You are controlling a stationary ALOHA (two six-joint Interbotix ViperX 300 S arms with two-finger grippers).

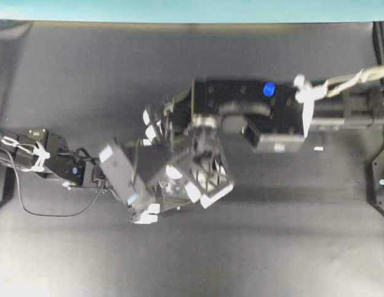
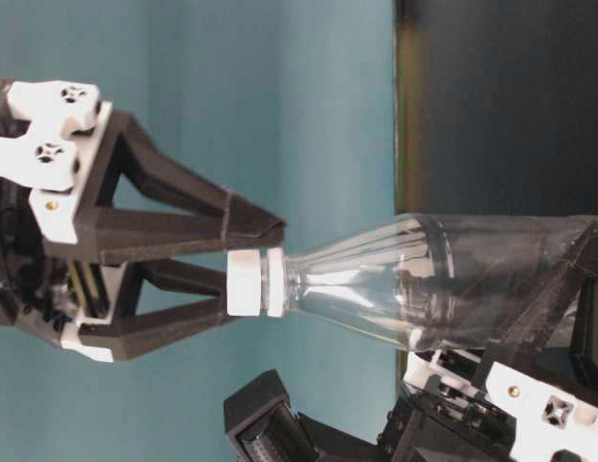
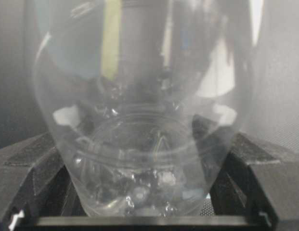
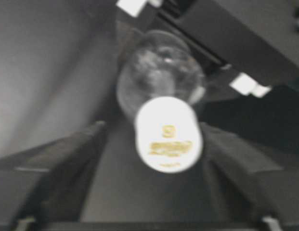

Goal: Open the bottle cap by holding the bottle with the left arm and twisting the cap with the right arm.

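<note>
The right gripper (image 2: 243,258) stands with its jaws spread, the black fingers either side of the bottle cap (image 2: 248,282) with a gap showing in the right wrist view, so nothing is gripped there. The left gripper (image 3: 139,211) is clamped on the bottle (image 2: 404,279), its fingers pressed against both sides of the clear body. From overhead, the right arm (image 1: 253,111) reaches in from the right and the left arm (image 1: 55,167) from the left, meeting over the dark table (image 1: 86,74); the bottle there is mostly hidden under the two grippers. No view shows the whole bottle; the table-level view shows the cap seated on the neck. Only the right wrist view shows gold print on the cap top
</note>
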